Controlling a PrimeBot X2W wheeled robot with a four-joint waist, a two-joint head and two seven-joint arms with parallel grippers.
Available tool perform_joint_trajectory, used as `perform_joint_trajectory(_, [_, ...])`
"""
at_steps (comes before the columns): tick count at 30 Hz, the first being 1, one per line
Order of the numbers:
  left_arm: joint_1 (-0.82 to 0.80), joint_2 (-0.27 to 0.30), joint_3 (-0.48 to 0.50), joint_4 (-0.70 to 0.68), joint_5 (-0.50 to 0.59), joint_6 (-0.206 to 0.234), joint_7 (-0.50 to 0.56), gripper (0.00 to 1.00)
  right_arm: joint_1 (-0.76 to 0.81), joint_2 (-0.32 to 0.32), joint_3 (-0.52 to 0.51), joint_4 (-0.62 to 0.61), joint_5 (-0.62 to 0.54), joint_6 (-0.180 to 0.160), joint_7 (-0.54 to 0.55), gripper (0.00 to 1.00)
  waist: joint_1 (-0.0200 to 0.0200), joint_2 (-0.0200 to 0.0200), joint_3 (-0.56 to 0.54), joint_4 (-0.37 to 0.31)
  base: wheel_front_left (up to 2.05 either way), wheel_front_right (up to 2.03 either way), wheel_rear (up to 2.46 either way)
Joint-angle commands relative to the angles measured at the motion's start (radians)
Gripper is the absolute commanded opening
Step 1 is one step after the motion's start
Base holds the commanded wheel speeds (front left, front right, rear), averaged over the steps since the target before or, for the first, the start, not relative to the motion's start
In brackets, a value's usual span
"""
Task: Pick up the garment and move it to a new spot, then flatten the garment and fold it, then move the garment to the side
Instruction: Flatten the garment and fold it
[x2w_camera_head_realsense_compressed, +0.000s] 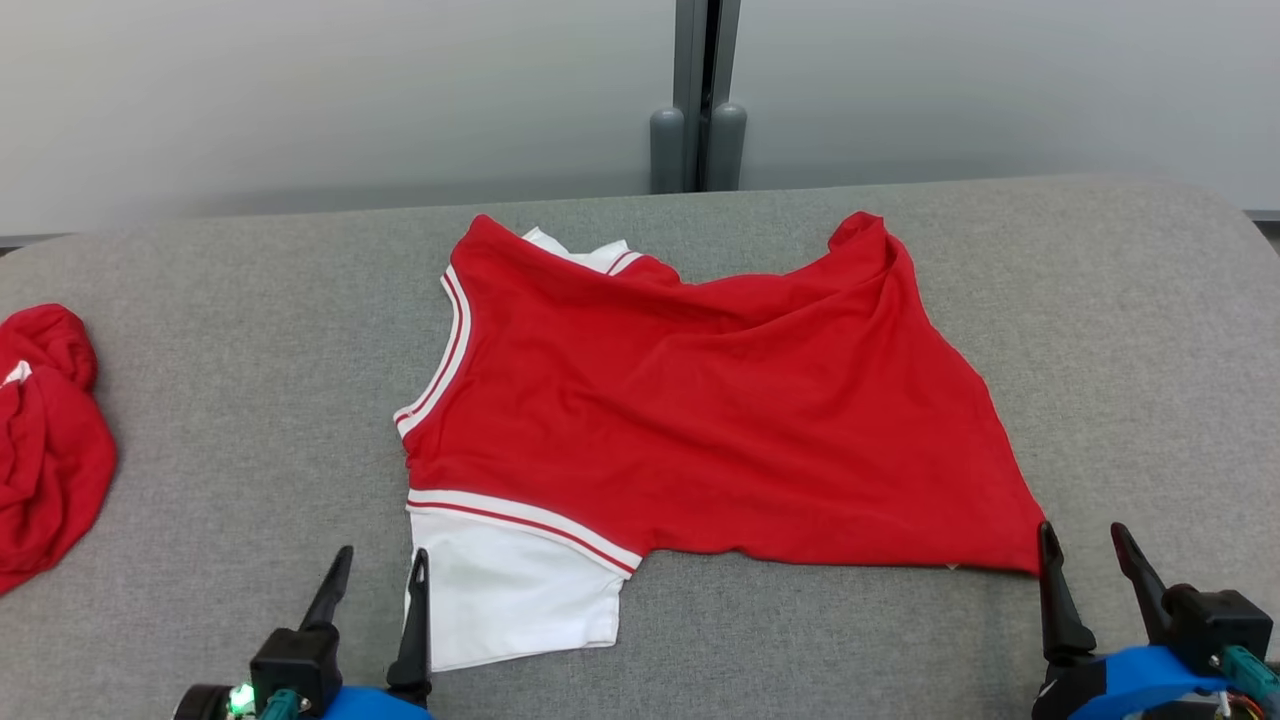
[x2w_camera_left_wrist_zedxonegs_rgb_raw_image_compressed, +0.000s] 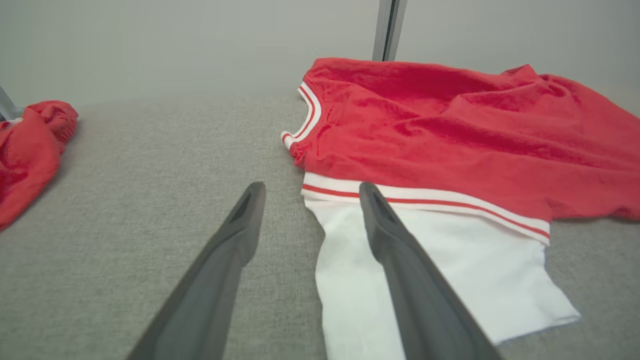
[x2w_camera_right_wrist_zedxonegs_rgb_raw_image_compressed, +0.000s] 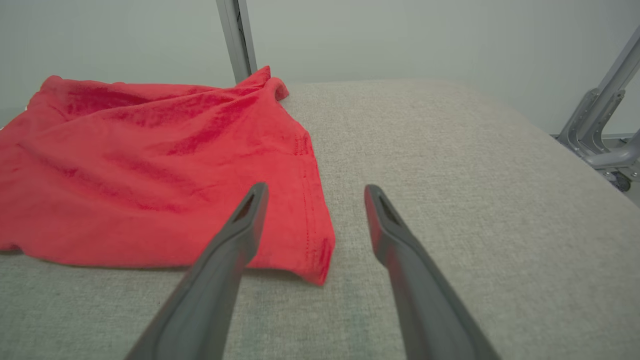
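Observation:
A red garment (x2w_camera_head_realsense_compressed: 700, 420) with white trim and a white sleeve (x2w_camera_head_realsense_compressed: 510, 600) lies spread but wrinkled on the grey padded table (x2w_camera_head_realsense_compressed: 250, 400). My left gripper (x2w_camera_head_realsense_compressed: 382, 568) stands open at the sleeve's near left edge; in the left wrist view the left gripper (x2w_camera_left_wrist_zedxonegs_rgb_raw_image_compressed: 310, 190) has its right finger over the white sleeve (x2w_camera_left_wrist_zedxonegs_rgb_raw_image_compressed: 450, 280) and its left finger over bare table. My right gripper (x2w_camera_head_realsense_compressed: 1086, 542) is open just right of the garment's near right corner (x2w_camera_head_realsense_compressed: 1020, 550). In the right wrist view the right gripper (x2w_camera_right_wrist_zedxonegs_rgb_raw_image_compressed: 316, 192) straddles that red corner (x2w_camera_right_wrist_zedxonegs_rgb_raw_image_compressed: 315, 260), holding nothing.
A second red garment (x2w_camera_head_realsense_compressed: 45, 440) lies bunched at the table's left edge, also in the left wrist view (x2w_camera_left_wrist_zedxonegs_rgb_raw_image_compressed: 30, 150). A grey post (x2w_camera_head_realsense_compressed: 700, 100) stands behind the table against a pale wall. A metal frame (x2w_camera_right_wrist_zedxonegs_rgb_raw_image_compressed: 600, 125) stands off the table's right side.

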Motion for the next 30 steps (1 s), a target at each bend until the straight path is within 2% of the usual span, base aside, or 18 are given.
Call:
perform_joint_trajectory(1, [-0.019,0.001,-0.012,0.037,-0.008,-0.004,-0.003,1.0,-0.034,-0.006,-0.005,0.042,-0.002,0.0,-0.003,1.0,-0.0001,-0.0001,0.011,0.0,0.0,0.0,0.0])
perform_joint_trajectory(10, [-0.04,-0.001,-0.055,0.153,-0.019,-0.01,-0.003,1.0,-0.108,-0.001,-0.01,0.15,0.006,0.0,-0.003,1.0,-0.0001,-0.0001,0.043,0.003,0.0,0.0,0.0])
perform_joint_trajectory(30, [-0.071,-0.004,-0.07,0.269,-0.04,-0.009,0.0,1.0,-0.188,-0.007,0.006,0.35,0.029,0.0,-0.003,1.0,-0.0001,-0.0001,0.057,0.013,0.0,0.0,0.0])
